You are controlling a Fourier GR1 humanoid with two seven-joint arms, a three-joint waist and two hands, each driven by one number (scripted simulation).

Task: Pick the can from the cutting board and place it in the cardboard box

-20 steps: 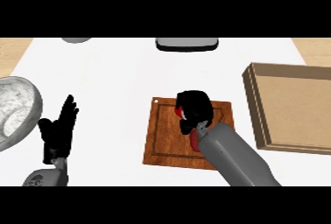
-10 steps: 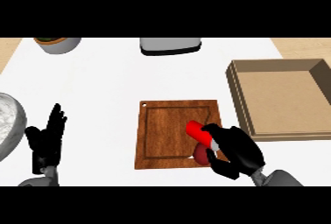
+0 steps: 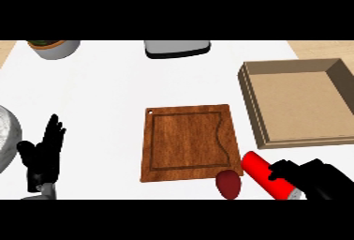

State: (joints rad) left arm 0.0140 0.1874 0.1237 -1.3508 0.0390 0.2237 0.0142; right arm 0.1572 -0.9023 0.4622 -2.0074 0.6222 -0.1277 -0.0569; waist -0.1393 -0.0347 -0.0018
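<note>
Head view of the white bench (image 3: 104, 93). The right hand (image 3: 311, 176), at the lower right, has its fingers curled round a red can (image 3: 266, 180), which lies tilted just off the lower right corner of the wooden cutting board (image 3: 188, 140), clear of its surface. A dark red rounded shape (image 3: 229, 184), a separate object from the can, sits just beside the board's lower edge. The open cardboard box (image 3: 252, 101) stands to the right of the board, near it, with nothing inside. The left hand (image 3: 43, 154) rests open at the lower left, fingers straight and upward, beside the rim of a grey bowl (image 3: 5, 140). A plant pot (image 3: 54, 48) and a grey appliance (image 3: 176, 48) stand along the far edge.
</note>
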